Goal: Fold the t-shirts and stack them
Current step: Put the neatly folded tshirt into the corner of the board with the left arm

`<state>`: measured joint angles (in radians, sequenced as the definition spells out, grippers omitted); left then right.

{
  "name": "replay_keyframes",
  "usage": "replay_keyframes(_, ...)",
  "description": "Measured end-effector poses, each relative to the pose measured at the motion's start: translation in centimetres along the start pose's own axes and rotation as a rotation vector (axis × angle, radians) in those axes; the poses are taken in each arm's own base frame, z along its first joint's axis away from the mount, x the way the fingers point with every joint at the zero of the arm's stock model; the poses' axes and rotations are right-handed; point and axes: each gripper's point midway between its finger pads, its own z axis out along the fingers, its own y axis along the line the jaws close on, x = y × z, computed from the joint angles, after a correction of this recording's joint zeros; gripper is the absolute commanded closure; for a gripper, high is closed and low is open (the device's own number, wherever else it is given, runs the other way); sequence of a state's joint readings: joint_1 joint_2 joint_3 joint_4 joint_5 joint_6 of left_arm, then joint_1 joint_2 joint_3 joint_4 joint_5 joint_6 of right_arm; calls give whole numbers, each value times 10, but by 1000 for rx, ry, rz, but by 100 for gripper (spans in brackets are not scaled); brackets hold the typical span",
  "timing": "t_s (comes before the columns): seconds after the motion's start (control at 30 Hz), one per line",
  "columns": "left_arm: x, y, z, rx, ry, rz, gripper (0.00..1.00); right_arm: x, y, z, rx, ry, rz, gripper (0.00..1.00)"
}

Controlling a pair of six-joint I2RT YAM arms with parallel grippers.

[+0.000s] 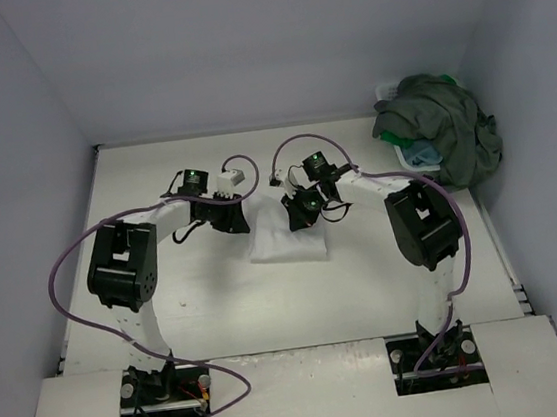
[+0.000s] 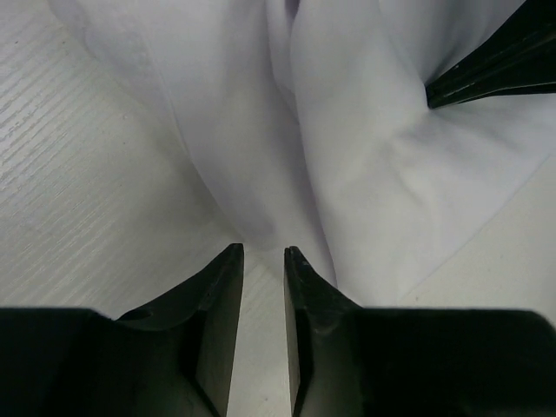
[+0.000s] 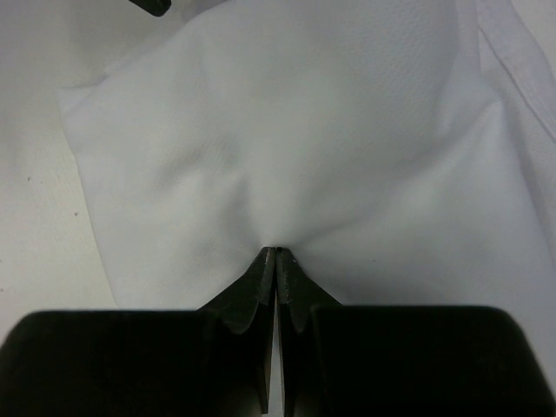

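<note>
Clearly, the right claw [image 3: 276, 253] was clenched on the white t-shirt [image 3: 287, 130]; the left claw [image 2: 263, 252] stood released, slightly parted, the cloth just ahead.

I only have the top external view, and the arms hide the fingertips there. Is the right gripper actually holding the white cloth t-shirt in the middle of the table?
Observer: Yes. In the right wrist view the right gripper is shut, pinching a puckered fold of the white cloth t-shirt.
Operator: And the left one?
Observer: The left gripper has a narrow gap between its jaws. The shirt's fold ends right at its tips, with nothing visibly clamped.
Operator: Is the cloth in front of it flat?
Observer: No, in the left wrist view it is gathered into long soft folds.
</note>
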<state>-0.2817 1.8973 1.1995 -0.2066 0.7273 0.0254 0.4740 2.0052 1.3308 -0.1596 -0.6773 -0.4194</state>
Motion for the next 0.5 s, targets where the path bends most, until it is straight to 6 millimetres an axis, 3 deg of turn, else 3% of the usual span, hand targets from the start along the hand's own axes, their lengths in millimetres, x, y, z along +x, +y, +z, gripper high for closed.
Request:
replay_keyframes(0.1, 1, 1, -3, 43, -3, -54, 65, 0, 0, 0, 0, 0, -1, 100)
replay_keyframes(0.2, 2, 2, -2, 94, 0, -100, 44, 0, 0, 0, 0, 0, -1, 100)
replay_keyframes(0.23, 2, 1, -2, 115, 0, -118, 42, 0, 0, 0, 1, 0, -1, 100)
replay_keyframes(0.3, 1, -4, -1, 171, -3, -151, 22, 0, 0, 0, 1, -1, -1, 100)
replay_keyframes(0.5, -7, -12, -2, 281, -15, -213, 20, -1, 0, 0, 1, -2, -2, 100)
